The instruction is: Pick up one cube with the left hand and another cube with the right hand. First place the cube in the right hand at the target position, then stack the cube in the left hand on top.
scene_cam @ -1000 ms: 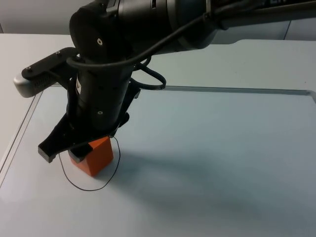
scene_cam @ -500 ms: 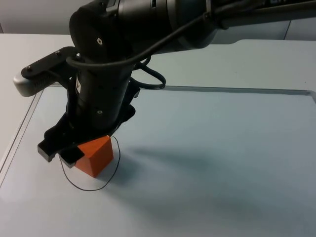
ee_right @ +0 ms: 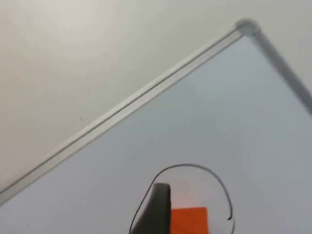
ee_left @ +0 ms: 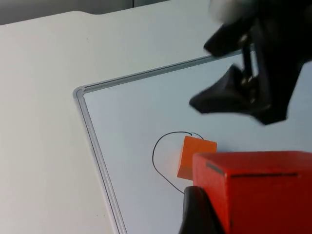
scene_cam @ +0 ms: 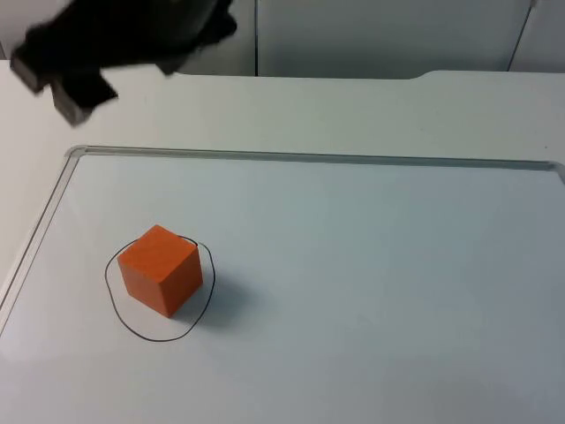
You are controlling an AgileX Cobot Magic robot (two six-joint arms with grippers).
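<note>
An orange cube (scene_cam: 160, 281) stands alone inside a black hand-drawn circle (scene_cam: 124, 322) on the whiteboard; it also shows as the orange cube (ee_left: 196, 157) and the orange cube (ee_right: 188, 220). My right gripper (scene_cam: 55, 84) is open, raised and well back from it toward the far left; it appears as the right gripper (ee_left: 208, 73) high above the cube. One of its fingertips (ee_right: 157, 207) stands just beside the cube in the right wrist view. A red cube (ee_left: 253, 187) is held in my left gripper (ee_left: 251, 209), which is shut on it above the board.
The whiteboard has a metal frame (scene_cam: 300, 157) with its far left corner (scene_cam: 75, 152) close to the circle. White table (scene_cam: 353, 110) lies beyond the frame, ending at the grey partition wall (scene_cam: 380, 35).
My right gripper has let go of the orange cube and pulled up and back to the far left. The cube stays in the circle, now uncovered.
</note>
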